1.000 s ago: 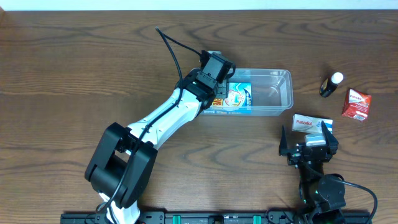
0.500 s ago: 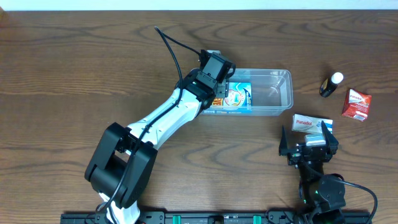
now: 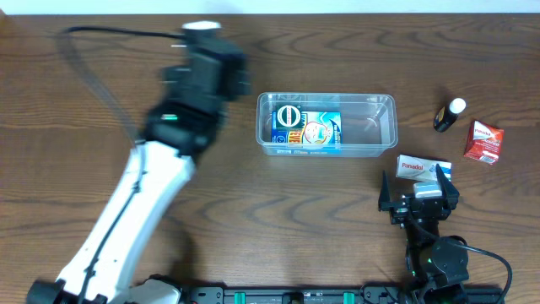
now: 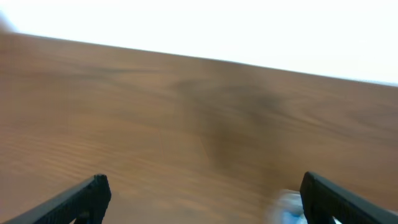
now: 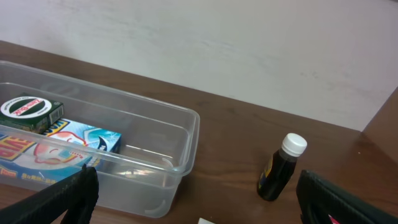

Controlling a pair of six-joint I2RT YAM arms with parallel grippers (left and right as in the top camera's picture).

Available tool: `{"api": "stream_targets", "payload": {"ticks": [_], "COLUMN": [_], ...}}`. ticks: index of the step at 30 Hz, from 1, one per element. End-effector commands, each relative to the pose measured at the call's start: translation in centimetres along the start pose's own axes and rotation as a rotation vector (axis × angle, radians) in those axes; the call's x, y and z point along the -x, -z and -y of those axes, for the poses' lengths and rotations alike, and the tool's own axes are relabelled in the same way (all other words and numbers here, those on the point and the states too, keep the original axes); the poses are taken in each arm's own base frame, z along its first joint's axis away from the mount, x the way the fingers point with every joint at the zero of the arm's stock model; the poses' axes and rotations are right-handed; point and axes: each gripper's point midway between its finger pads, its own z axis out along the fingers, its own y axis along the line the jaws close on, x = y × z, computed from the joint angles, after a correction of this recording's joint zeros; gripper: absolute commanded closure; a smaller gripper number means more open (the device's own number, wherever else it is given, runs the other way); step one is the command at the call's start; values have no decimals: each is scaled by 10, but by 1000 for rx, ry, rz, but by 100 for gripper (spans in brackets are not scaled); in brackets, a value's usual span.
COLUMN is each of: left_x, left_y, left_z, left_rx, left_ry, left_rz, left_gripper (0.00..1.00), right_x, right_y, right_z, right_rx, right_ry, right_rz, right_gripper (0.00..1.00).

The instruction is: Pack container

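Observation:
The clear container [image 3: 369,127] stands right of the table's middle and holds a dark green box and a blue box [image 3: 319,132]. My left gripper [image 3: 205,51] is blurred, left of the container and apart from it. In the left wrist view it [image 4: 202,193] is wide open and empty over bare wood. My right gripper [image 3: 419,190] is open and empty near the front edge, just in front of a white Panadol box [image 3: 422,166]. The right wrist view shows the container [image 5: 186,134], the green box and the blue box [image 5: 81,142] at the left.
A dark bottle with a white cap [image 3: 448,115] stands right of the container, and it also shows in the right wrist view [image 5: 281,167]. A red box [image 3: 483,141] lies at the far right. A pale wall runs behind the table's far edge.
My left arm has swung fast from over the container's left end to the left and back, leaving the green box in the container. The right arm has not moved.

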Motion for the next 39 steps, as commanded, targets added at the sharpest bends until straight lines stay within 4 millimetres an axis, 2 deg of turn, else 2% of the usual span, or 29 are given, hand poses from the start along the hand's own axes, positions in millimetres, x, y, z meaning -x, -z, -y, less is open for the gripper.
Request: {"api": "stream_targets", "payload": {"ticks": [1,4,8,11,15,22,27,30,34,37,39], "left_x": [8,8,2,0,-2,-2,20,25,24,30,33], "left_y": [-9,-14,-15,-13,-10,-10,-11,-4,11,34,54], "left_z": [-78,-140,-196,-222,-241,-245,-243,-237,-206,-176,-168], "left_rx": [213,342,462,516,555,562,541,520,321,121,57], "left_ry": [47,124,196,235,264,272,327,339,348,380,395], "left_rz": [-9,-33,-64,-68,-70,-68,34,58,28,48,89], "left_gripper": [2,2,2,2,2,2,2,2,2,2,2], "right_x": [-2,-2,-2,-2,-2,-2,-2,-2,-2,-2,-2], "right_y": [0,0,0,0,0,0,0,0,0,0,0], "right_z": [2,2,2,2,2,2,2,2,2,2,2], "right_rx": [-12,-12,-12,-11,-11,-11,-12,-12,-12,-12,-11], "right_ry": [7,7,7,7,7,7,7,7,7,7,7], "right_rz": [-7,-7,-7,-7,-7,-7,-7,-7,-7,-7,-7], "right_gripper": [1,1,1,1,1,1,1,1,1,1,1]}}
